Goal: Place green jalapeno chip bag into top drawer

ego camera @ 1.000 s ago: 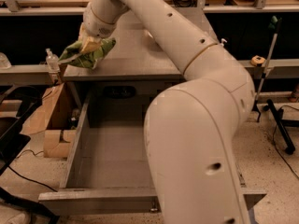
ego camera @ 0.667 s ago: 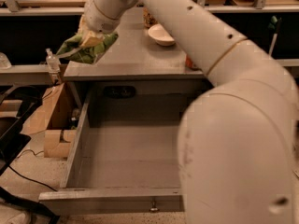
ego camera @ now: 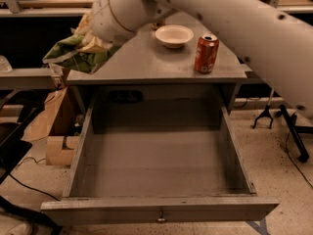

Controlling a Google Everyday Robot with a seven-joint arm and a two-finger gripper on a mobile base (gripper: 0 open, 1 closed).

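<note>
My gripper hung at ten o'clock in the view, off the left edge of the grey table, clamped on the green jalapeno chip bag. The bag's crumpled end drooped to nine o'clock, just clear of the table's corner and above the floor, not over the drawer. The top drawer stood pulled fully out at six o'clock, its knob facing the camera. On the tabletop at twelve o'clock sat a white bowl, with a red soda can at one o'clock, both well apart from the bag. A cardboard box lay below the bag, beside the drawer's left wall. My arm crossed the top right.
</note>
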